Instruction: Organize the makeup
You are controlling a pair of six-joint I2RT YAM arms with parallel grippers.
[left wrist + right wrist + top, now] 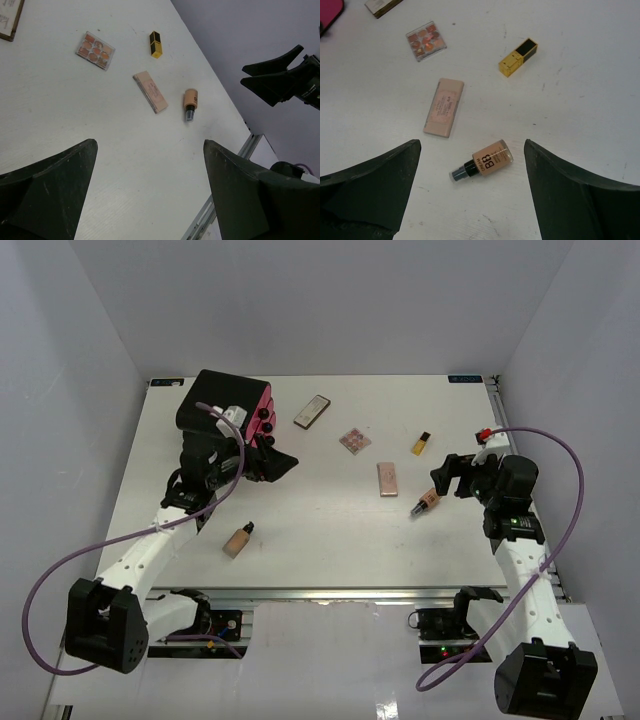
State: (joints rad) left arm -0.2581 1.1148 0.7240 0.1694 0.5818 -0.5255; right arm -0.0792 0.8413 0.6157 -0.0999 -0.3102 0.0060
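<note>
Six cosmetics lie on the white table [320, 540]. A grey flat compact [312, 411], a square pink palette [354, 440], a yellow-black tube [421, 443], a rectangular pink palette [387, 479] and a slim beige BB-cream tube [427, 503] lie at centre right. A beige black-capped bottle [238, 539] lies at front left. My right gripper [472, 145] is open and empty, hovering over the BB-cream tube [487, 161]. My left gripper [150, 145] is open and empty over bare table, next to the black box.
A black box with pink drawers and black knobs [225, 405] stands at the back left, close behind my left wrist. The table's front rail [330, 595] runs along the near edge. White walls enclose the back and both sides.
</note>
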